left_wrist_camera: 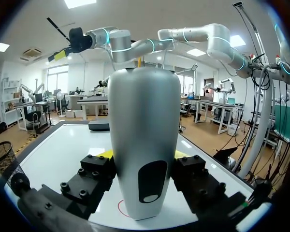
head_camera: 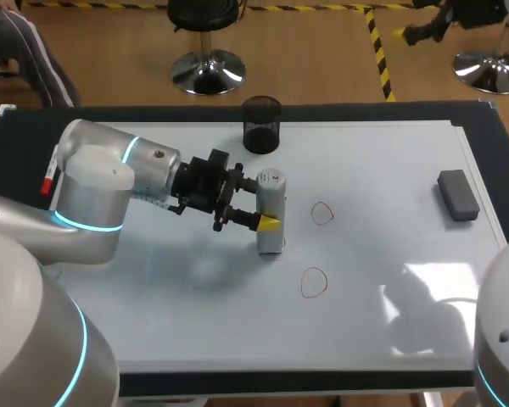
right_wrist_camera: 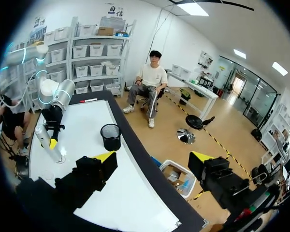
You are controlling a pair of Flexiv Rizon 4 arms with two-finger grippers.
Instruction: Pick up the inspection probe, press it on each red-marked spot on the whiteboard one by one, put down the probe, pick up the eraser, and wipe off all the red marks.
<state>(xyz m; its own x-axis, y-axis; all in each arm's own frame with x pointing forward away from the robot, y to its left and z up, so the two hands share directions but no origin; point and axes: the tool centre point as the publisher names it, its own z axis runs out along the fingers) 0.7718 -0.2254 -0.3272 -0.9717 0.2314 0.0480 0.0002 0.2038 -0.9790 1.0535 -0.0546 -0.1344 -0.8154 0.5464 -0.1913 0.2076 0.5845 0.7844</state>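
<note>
The silver inspection probe [head_camera: 271, 208] stands upright on the whiteboard [head_camera: 195, 322], with my left gripper [head_camera: 270, 218] shut on its lower half from two sides. In the left wrist view the probe [left_wrist_camera: 144, 145] fills the gap between the fingers, and its foot rests on a red mark [left_wrist_camera: 121, 209]. Two more red circles [head_camera: 322, 213] [head_camera: 314, 282] lie to its right. The grey eraser [head_camera: 458, 195] lies at the board's far right. My right gripper [right_wrist_camera: 153, 159] hangs open and empty beyond the board's back edge; the probe [right_wrist_camera: 46, 142] is nearer to me and to the left of it.
A black mesh cup [head_camera: 261, 125] stands at the board's back edge, just behind the probe. A red marker [head_camera: 47, 180] lies at the left edge by my left arm. My right arm's base [head_camera: 500, 339] shows at the front right corner.
</note>
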